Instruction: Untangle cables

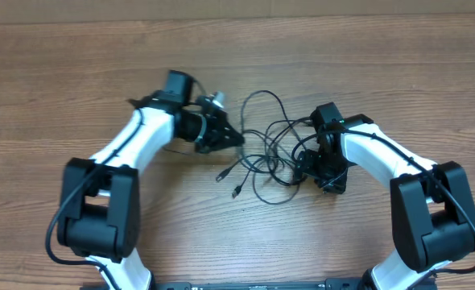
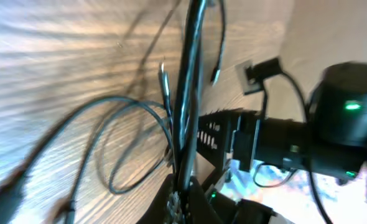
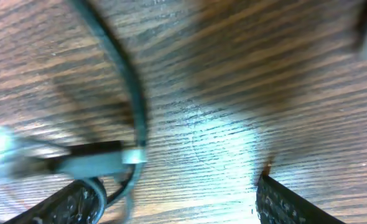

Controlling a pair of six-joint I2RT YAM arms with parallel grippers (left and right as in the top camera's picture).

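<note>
The cables (image 1: 266, 149) lie in a loose black tangle on the wooden table between my two arms. Two plug tips (image 1: 221, 175) trail out toward the front. My left gripper (image 1: 236, 138) is at the tangle's left edge. In the left wrist view it (image 2: 185, 202) is shut on one black cable (image 2: 190, 93) that runs taut away from the fingers, with slack loops (image 2: 118, 146) beside it. My right gripper (image 1: 318, 176) is low at the tangle's right edge. In the right wrist view it (image 3: 180, 202) stands open, and a cable (image 3: 130, 93) with a grey plug (image 3: 96, 163) lies by its left finger (image 3: 71, 202).
The wooden table (image 1: 398, 72) stretches wide around the tangle. In the left wrist view the right arm (image 2: 333, 124) with its green light sits close behind the held cable. Thicker arm cables hang near both bases.
</note>
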